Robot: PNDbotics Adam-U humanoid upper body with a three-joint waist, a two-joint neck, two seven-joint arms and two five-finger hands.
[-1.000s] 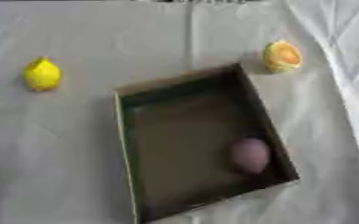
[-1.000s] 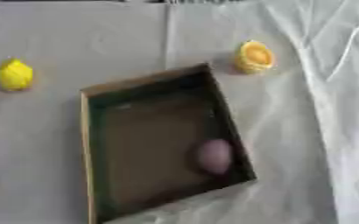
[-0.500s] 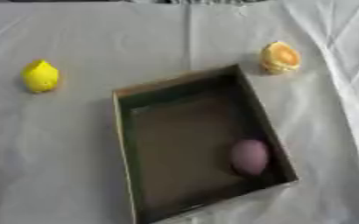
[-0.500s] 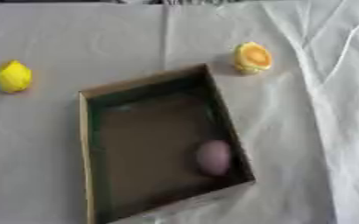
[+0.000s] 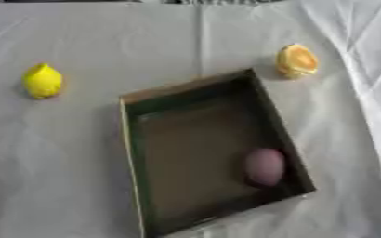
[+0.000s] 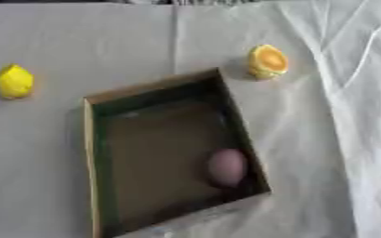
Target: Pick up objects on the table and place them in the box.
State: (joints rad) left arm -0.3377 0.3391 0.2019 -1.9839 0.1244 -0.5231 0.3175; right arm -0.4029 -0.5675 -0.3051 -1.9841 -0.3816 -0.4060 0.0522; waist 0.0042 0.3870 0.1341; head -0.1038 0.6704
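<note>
Left eye view first: we look down on a counter [image 5: 80,176] draped in a pale grey cloth, creased in folds along the right side.

Far left, we note a yellow lemon [image 5: 42,81] lying on the cloth by itself, well apart from the box.

Centre, we find the box [image 5: 128,153], a shallow open tray with tan cardboard edges and dark inner walls, set askew so that its far right corner points toward the far right of the scene. Its floor is dark brown. Inside, against the right wall and toward the near right corner, lies a dull purple rounded object [image 5: 265,166]; we cannot make out what kind of thing it is.

Far right, just beyond the box's far right corner, we see an orange half [image 6: 268,61] on the cloth, its cut orange face showing, near the corner but not touching it.

Neither robot hand appears in the left or right eye view, so we cannot tell whether either is released, clenched or grasping anything.
</note>
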